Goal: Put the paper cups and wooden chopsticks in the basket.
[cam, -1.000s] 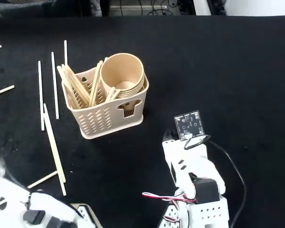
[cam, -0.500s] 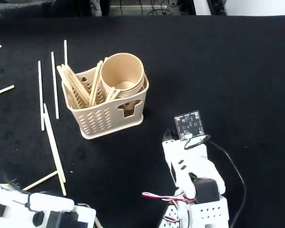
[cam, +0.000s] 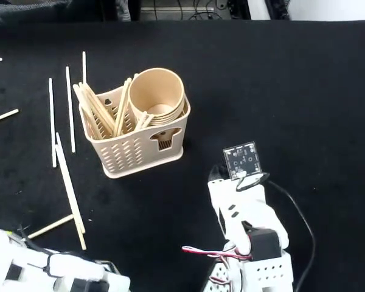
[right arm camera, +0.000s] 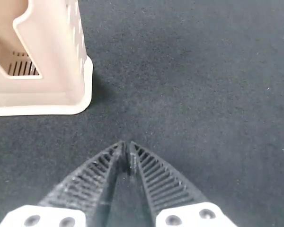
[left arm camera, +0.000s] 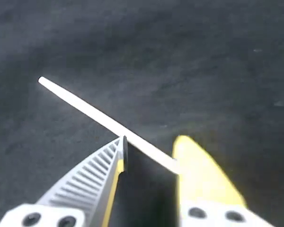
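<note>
As the left hand [left arm camera: 151, 141] is spread apart over a chopstick [left arm camera: 80, 106], centring is advised before clamping; the right hand [right arm camera: 126, 144] is pressed together.

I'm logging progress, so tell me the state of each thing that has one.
basket: upright, partly filled.
paper cups: nested, upright in the basket.
loose chopsticks: flat on the table.
left gripper: open, a chopstick across its gap.
right gripper: shut, empty.
</note>
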Available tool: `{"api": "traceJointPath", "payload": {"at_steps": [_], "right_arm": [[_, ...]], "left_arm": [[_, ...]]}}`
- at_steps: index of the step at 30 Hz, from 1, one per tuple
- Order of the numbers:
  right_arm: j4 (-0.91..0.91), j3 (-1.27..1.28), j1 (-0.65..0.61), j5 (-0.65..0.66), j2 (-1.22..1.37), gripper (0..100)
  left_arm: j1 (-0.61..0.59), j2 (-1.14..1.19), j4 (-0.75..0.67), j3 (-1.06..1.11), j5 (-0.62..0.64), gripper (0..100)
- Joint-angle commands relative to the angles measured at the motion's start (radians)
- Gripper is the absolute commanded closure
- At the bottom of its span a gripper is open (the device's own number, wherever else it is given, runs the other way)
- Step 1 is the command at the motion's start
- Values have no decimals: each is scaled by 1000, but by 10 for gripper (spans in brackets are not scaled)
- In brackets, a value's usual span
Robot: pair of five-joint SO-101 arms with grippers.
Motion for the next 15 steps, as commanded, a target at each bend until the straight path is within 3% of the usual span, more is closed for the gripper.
{"api": "traceJointPath", "payload": {"at_steps": [1,6,12,15], "right_arm": [[-12,-8,6,2,-88,985],[-12,-8,6,2,-88,985],[-12,-10,6,2,-88,985],[-11,-10,6,2,-88,985]], "left_arm": [[54,0,-60,1,17,971],[110,0,-21,-33,18,970],[205,-2,318,-266,18,971],[214,0,405,-320,20,959]]}}
